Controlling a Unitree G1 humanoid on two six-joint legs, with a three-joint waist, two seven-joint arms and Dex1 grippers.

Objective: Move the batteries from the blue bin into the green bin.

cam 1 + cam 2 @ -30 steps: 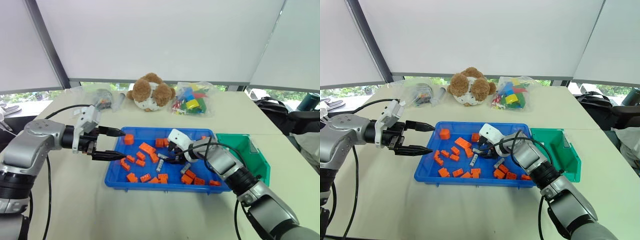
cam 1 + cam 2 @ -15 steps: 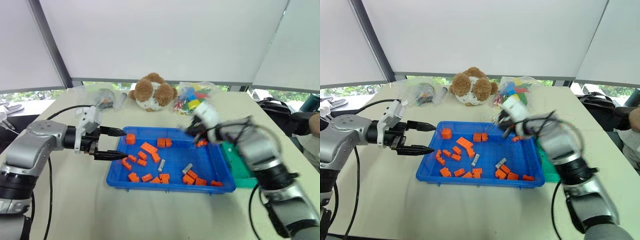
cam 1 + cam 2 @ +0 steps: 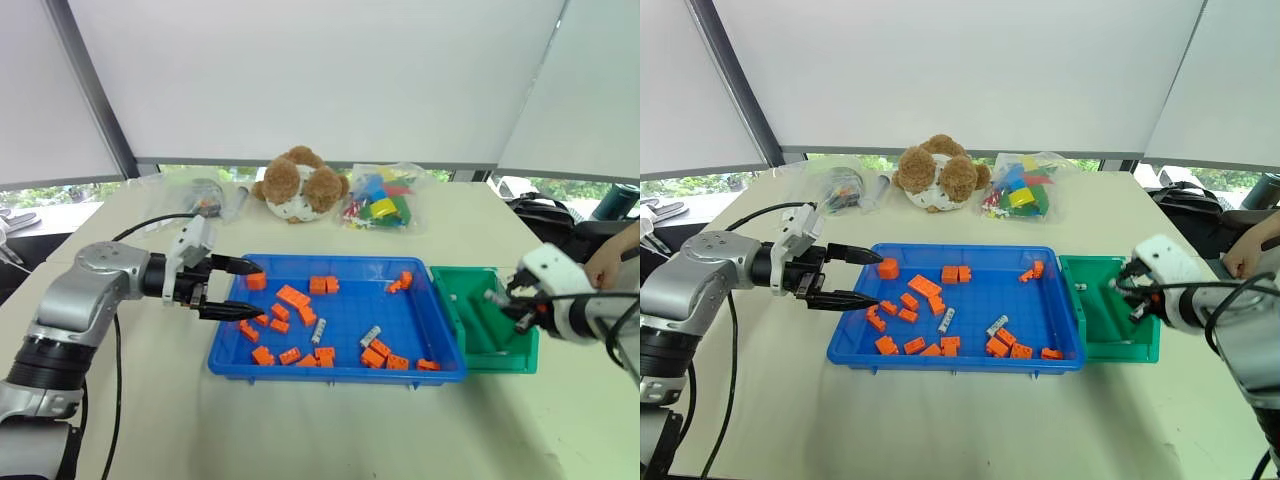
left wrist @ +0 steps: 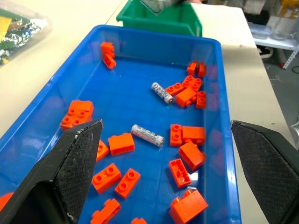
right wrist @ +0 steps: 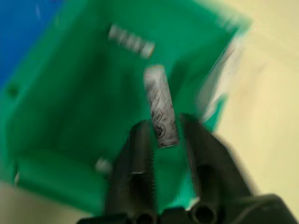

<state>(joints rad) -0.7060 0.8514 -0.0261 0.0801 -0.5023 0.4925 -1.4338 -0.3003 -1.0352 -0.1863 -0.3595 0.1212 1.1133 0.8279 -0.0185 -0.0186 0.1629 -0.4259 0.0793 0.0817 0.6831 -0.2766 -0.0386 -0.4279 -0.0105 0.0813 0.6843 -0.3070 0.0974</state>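
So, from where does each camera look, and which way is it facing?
Head views: look forward and down at the blue bin and green bin; both arms show.
Left wrist view: looks along the open left hand over two batteries.
Right wrist view: right hand over the green bin.
All views share the green bin.

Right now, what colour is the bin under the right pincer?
Green: the green bin below the right pincer, clearest in the right wrist view.
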